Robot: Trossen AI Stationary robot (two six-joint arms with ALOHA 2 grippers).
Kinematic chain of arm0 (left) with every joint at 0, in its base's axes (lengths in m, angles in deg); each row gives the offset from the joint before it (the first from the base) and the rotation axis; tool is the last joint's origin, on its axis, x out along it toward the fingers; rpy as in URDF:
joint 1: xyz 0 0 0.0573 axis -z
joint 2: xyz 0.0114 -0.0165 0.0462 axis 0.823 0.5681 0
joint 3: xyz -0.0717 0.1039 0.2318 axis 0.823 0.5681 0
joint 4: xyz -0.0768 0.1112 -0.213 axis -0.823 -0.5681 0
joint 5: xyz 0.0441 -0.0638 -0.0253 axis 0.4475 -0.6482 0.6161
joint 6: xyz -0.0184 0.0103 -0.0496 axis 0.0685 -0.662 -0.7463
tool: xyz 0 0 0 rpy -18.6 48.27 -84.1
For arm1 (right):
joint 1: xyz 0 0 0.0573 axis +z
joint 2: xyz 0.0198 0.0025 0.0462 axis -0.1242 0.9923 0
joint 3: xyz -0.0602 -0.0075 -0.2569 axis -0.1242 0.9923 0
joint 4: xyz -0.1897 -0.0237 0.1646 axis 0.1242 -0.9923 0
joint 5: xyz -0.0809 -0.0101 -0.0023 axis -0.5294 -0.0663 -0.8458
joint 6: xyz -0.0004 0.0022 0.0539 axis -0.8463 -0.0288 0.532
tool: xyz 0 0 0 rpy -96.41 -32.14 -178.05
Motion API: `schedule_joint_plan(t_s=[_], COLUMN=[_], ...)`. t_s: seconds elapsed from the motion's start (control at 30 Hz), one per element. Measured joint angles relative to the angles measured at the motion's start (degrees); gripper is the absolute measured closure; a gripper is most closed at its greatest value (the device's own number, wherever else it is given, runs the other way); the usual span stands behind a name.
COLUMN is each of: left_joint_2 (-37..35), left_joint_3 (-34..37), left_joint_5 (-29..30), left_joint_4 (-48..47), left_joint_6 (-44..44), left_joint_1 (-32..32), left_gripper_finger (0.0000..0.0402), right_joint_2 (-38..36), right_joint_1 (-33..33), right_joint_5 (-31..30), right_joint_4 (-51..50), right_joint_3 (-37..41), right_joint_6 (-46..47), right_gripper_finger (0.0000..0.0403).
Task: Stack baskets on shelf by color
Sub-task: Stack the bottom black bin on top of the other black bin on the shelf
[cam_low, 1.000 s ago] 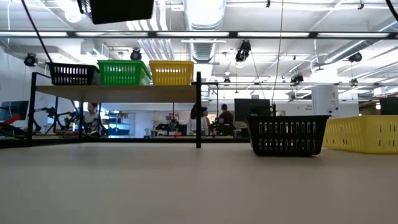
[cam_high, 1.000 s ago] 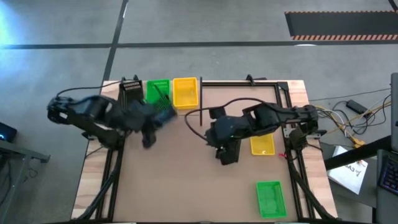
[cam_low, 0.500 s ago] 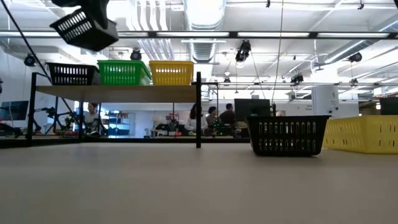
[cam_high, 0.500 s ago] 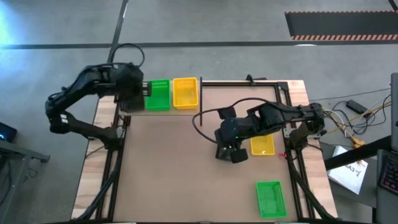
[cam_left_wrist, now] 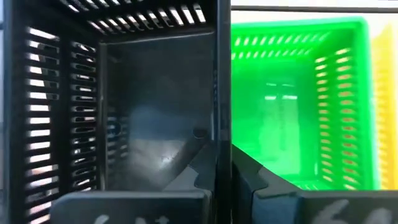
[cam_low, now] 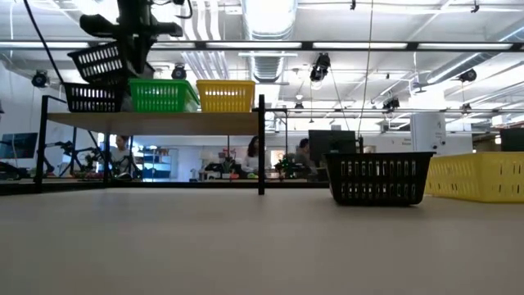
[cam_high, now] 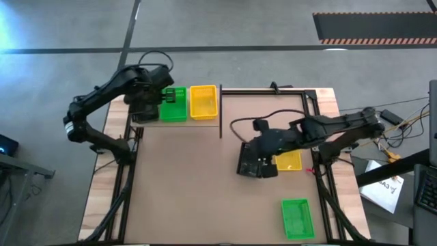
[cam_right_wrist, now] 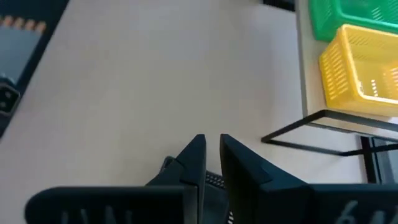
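My left gripper (cam_high: pixel 147 102) is over the far-left shelf (cam_low: pixel 164 123), shut on a black basket (cam_low: pixel 98 61) that hangs tilted just above another black basket (cam_low: pixel 94 97) standing on the shelf. A green basket (cam_high: pixel 173 104) and a yellow basket (cam_high: pixel 203 101) stand beside it in a row. My right gripper (cam_right_wrist: pixel 212 152) hovers with its fingers together over a third black basket (cam_high: pixel 252 164), which rests flat on the table (cam_low: pixel 378 178). The low view shows nothing touching it. A yellow basket (cam_high: pixel 288 160) sits right beside it. My left gripper pinches the held black basket's side wall (cam_left_wrist: pixel 222 93), the one facing the green basket (cam_left_wrist: pixel 292 106). One finger (cam_left_wrist: pixel 199 162) is inside the basket and one outside. The fingers come from above, pointing down. The basket is lifted clear and tilted.
A green basket (cam_high: pixel 295 217) lies alone near the table's near-right corner. The shelf's black frame post (cam_low: pixel 261 143) stands at its right end. Bare tabletop stretches across the middle and near-left. People and equipment show in the room behind the table.
My left gripper has carried its black basket from over the table in front of the shelf toward the far-left. It then came down over the shelf's black basket, and the held basket tipped on the way. My right gripper shifted slightly rightward, uncovering more of the black basket, which stayed put.
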Motion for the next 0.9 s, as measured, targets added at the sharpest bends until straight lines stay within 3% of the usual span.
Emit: schedule_joint_plan(t_s=[0.33, 0.77, 0.9], left_joint_2=[1.9, 1.5, 1.5], left_joint_3=[3.1, 6.0, 7.1], left_joint_5=[-0.8, -1.3, -1.8], left_joint_4=[-0.1, -0.2, -0.2], left_joint_6=[-1.3, -3.5, -2.6], left_joint_1=[-3.8, -5.3, -5.3], left_gripper_finger=[0.0401, 0.0401, 0.0383], right_joint_2=[-7.6, -8.4, -8.4], right_joint_1=[0.0, 0.0, 0.0], right_joint_5=[-0.1, -0.1, -0.1], right_joint_4=[5.2, 5.1, 5.1], right_joint_3=[5.5, 5.5, 5.5], right_joint_6=[2.9, 2.6, 2.6], right_gripper_finger=[0.0365, 0.0365, 0.0365])
